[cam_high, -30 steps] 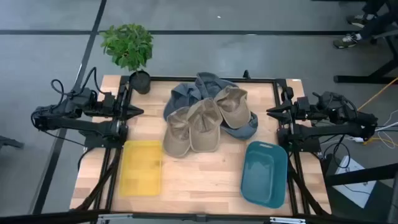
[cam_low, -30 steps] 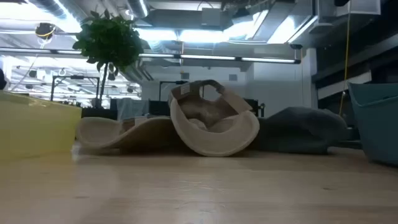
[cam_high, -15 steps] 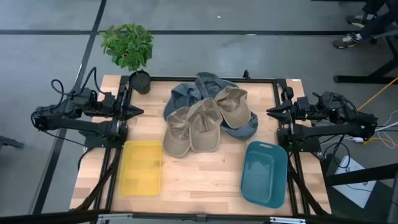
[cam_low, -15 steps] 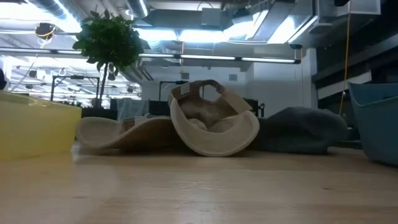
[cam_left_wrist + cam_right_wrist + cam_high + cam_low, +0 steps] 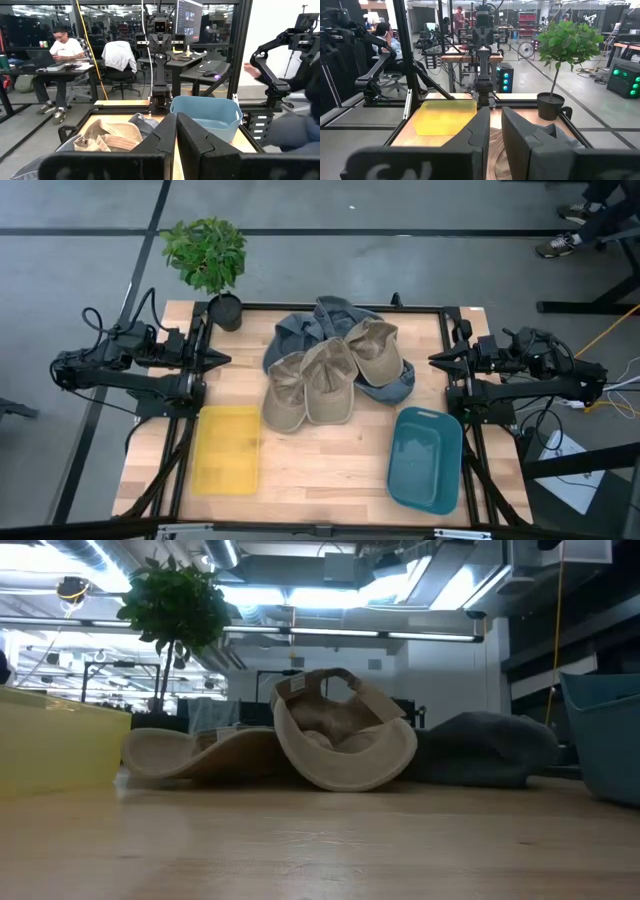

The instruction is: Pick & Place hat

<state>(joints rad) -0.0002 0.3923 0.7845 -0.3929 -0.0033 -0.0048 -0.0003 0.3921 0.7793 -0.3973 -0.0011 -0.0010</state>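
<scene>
Hats (image 5: 325, 370) piled mid-bench by the back edge; left gripper (image 5: 218, 360) and right gripper (image 5: 438, 360) wait at the side edges, the left shut, the right slightly open.

Even overhead light, soft shadows.
Bright ceiling strips glaring behind the potted plant (image 5: 175, 610) in the low view; tan cap (image 5: 345, 745) in focus below them, table (image 5: 320, 850) blurred in front of it, faint shadows under its brim.
</scene>
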